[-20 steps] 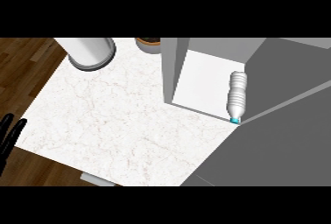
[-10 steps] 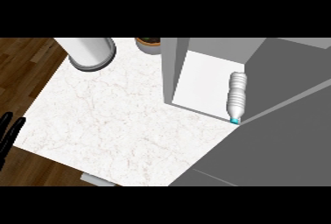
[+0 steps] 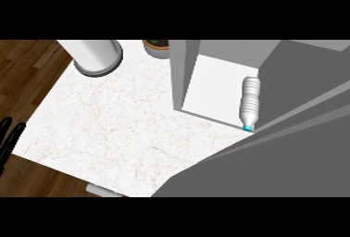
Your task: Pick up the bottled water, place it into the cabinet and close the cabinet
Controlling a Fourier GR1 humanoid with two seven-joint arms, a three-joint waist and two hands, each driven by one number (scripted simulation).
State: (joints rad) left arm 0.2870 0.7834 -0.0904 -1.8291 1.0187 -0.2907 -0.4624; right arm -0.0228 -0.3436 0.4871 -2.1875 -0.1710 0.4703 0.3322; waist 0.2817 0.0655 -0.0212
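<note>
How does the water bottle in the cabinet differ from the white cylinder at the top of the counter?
The water bottle lies on its side on the white floor of the cabinet; the white cylinder appears to stand upright on the counter. The bottle is slim and ribbed with a blue cap, while the cylinder is much wider and smooth, with a grey rim. Both are pale in colour.

Lighting: even, bright, no glare. Bench (image 3: 116, 125) evenly lit, near shadowless. Cabinet (image 3: 219, 88) interior white, its side walls flat grey. No blur or edge distortion evident.
</note>
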